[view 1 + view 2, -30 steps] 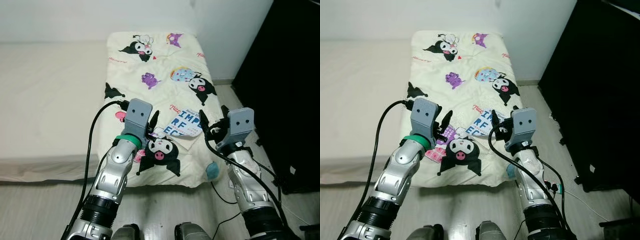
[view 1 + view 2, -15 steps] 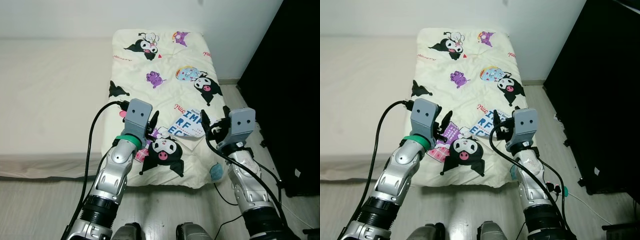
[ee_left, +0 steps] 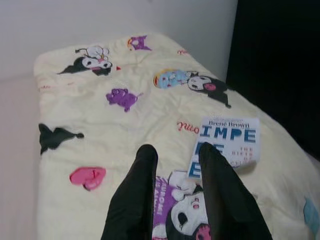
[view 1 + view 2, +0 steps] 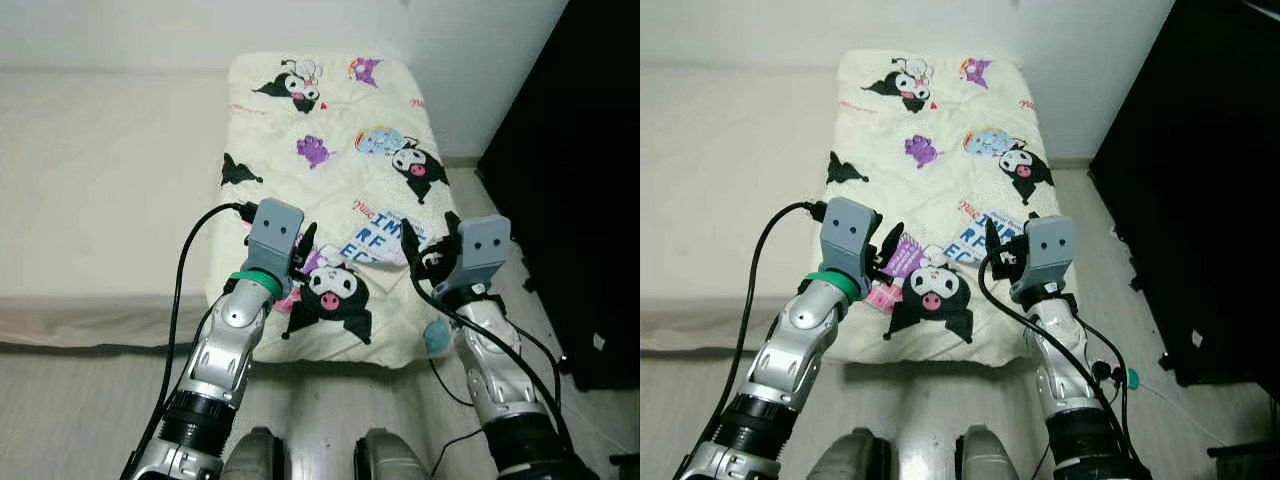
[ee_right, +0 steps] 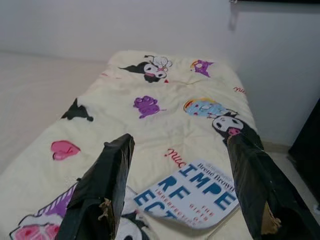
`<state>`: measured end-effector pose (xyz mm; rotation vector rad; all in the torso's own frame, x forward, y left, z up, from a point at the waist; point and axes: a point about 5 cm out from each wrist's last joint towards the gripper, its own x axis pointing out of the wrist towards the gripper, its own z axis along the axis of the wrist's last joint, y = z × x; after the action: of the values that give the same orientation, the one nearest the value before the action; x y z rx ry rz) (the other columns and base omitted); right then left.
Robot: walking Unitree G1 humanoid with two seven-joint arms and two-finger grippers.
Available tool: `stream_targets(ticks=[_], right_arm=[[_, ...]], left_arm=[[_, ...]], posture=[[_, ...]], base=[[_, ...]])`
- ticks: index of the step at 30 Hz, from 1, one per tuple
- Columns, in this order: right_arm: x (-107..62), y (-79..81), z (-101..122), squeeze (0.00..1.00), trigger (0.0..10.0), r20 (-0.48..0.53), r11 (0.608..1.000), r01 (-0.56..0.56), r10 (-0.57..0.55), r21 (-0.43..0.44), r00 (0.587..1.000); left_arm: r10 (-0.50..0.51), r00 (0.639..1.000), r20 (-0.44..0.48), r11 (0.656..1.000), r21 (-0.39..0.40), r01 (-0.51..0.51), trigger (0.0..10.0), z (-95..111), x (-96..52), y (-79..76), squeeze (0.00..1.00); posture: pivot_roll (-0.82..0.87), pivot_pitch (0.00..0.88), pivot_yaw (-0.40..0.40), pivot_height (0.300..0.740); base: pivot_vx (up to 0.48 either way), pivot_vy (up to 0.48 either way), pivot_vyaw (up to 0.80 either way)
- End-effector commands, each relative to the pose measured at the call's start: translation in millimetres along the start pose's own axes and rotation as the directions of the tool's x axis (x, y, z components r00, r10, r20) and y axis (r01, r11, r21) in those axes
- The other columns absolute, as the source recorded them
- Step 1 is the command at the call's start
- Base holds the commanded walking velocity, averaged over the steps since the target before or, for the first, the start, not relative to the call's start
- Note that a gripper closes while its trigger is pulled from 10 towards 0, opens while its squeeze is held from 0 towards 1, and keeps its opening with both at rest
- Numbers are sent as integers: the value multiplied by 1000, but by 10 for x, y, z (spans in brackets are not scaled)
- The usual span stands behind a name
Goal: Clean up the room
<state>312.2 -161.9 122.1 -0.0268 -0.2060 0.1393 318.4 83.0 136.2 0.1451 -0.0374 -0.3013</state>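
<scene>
Cartoon-print blanket (image 4: 330, 160) bears a white book (image 5: 192, 193) with blue lettering.

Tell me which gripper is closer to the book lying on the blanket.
Right. The right gripper hangs wide open just at the book's near right corner. The left gripper sits farther off, to the book's left, over the black cartoon print on the blanket.

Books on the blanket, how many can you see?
1: a white book with blue letters lies on the cartoon blanket, near its right edge, ahead of the right gripper.
</scene>
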Motion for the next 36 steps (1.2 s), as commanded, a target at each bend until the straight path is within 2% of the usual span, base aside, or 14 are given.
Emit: stream_targets(ticks=[1,24,36], right_arm=[[-33,-40,-71,0,10000,-34,1000,21,-20,16,999],[-24,-61,-74,0,10000,-40,997,46,-43,66,998],[-36,-65,-90,0,10000,-49,996,48,-44,72,998]], left_arm=[[2,999,-42,1000,3,-1,10000,-108,-35,-8,0],[-1,999,-47,1000,8,1,10000,-123,-48,5,0],[-1,999,-52,1000,10,1,10000,-130,-50,5,0]], posture=[[-48,49,52,620],[-47,49,57,615],[-47,55,59,565]], base=[[0,0,0],[0,0,0],[0,0,0]])
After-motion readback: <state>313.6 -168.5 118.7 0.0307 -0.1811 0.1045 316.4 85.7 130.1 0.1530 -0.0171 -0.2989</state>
